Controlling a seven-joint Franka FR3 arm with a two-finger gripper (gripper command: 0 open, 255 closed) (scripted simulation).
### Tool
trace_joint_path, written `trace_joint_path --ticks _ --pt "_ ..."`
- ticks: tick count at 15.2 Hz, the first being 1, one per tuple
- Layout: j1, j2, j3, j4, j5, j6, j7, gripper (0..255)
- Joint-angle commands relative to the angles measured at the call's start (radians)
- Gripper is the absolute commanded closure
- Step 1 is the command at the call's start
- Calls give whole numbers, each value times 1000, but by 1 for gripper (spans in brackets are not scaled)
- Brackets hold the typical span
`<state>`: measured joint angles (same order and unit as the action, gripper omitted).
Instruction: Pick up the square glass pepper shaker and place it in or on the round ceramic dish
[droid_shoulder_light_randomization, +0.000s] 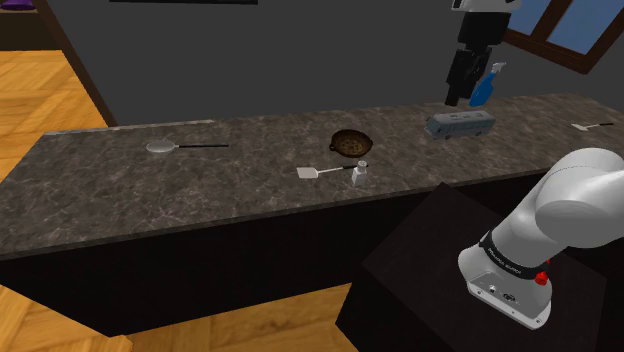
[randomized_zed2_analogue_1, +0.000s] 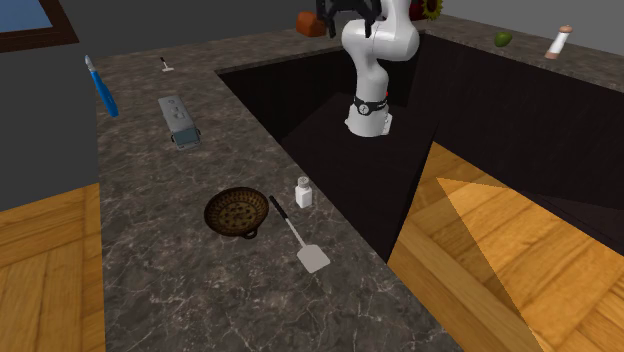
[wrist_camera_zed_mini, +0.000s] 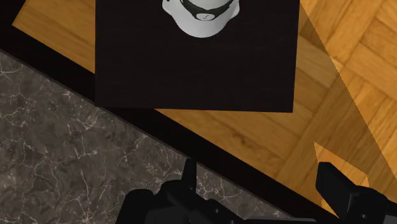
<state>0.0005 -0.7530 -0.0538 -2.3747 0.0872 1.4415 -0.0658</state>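
Gripper (droid_shoulder_light_randomization: 458, 95) open, empty, parked high by counter's edge, well apart from pepper shaker (droid_shoulder_light_randomization: 361, 173). Looks like reach hasn't begun. Shaker upright near counter's stand-side edge, beside spatula (droid_shoulder_light_randomization: 320, 172). Dish (droid_shoulder_light_randomization: 349, 144) just behind, so probably short hop.

Dark veined stone counter (droid_shoulder_light_randomization: 200, 195), honey wood parquet floor (droid_shoulder_light_randomization: 40, 90), plain grey wall (droid_shoulder_light_randomization: 300, 60), wood-framed window (droid_shoulder_light_randomization: 575, 40) showing blue

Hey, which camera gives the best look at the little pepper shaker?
The second exterior view: the shaker stands close and unobstructed beside the spatula. The shoulder view shows it farther off. The wrist view faces the counter and floor.
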Motion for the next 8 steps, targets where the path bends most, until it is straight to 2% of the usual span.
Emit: trace_joint_path --ticks 1,8 --pt "0 0 0 0 0 0 0 0" --pt "-1 179 19 -69 -12 235 5 0"
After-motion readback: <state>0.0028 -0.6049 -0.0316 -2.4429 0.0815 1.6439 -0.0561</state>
